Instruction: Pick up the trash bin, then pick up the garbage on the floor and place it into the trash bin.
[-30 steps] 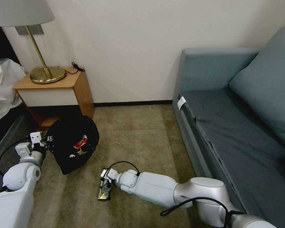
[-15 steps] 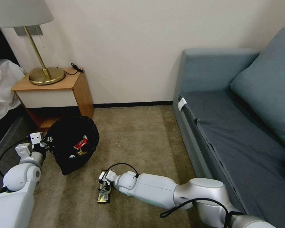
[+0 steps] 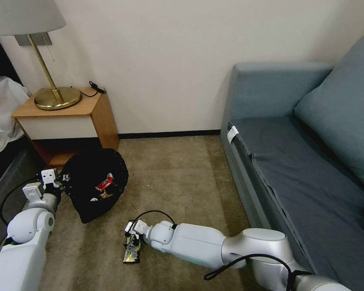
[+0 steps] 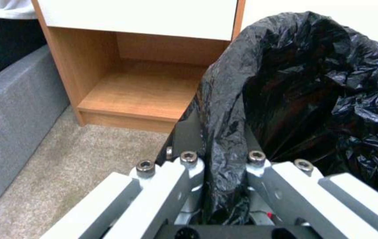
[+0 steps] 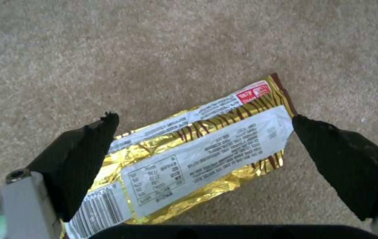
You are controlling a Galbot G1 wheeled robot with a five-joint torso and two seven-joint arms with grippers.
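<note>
Down on the carpet (image 3: 182, 178), the right pincer (image 3: 130, 241) hangs low over a flat gold bar wrapper (image 3: 132, 253), which lies on the floor just in front of the robot. From the right wrist view, the two black fingers (image 5: 87, 159) stand wide apart, one on either side of the gold bar wrapper (image 5: 189, 156), with nothing held between them; the wrapper lies label side up, its white printed panel and a barcode showing. I cannot tell whether the fingertips touch the carpet.

Over to the left, the left pincer (image 3: 56, 180) is clamped on the rim of the trash bin (image 3: 94, 182), which is tilted with its mouth open towards the robot. In the left wrist view the jaws are closed on a fold of the crinkled black bag (image 4: 224, 132) that lines the bin, one finger inside the rim and one outside. Inside the bin lies a red snack wrapper (image 3: 104, 182), with a scrap of brown paper just below it.

The bin sits beside a wooden nightstand (image 3: 68, 121), which carries a brass lamp (image 3: 56, 97). A blue-grey sofa (image 3: 303, 161) runs along the right side of the room, well apart from the gold wrapper.
</note>
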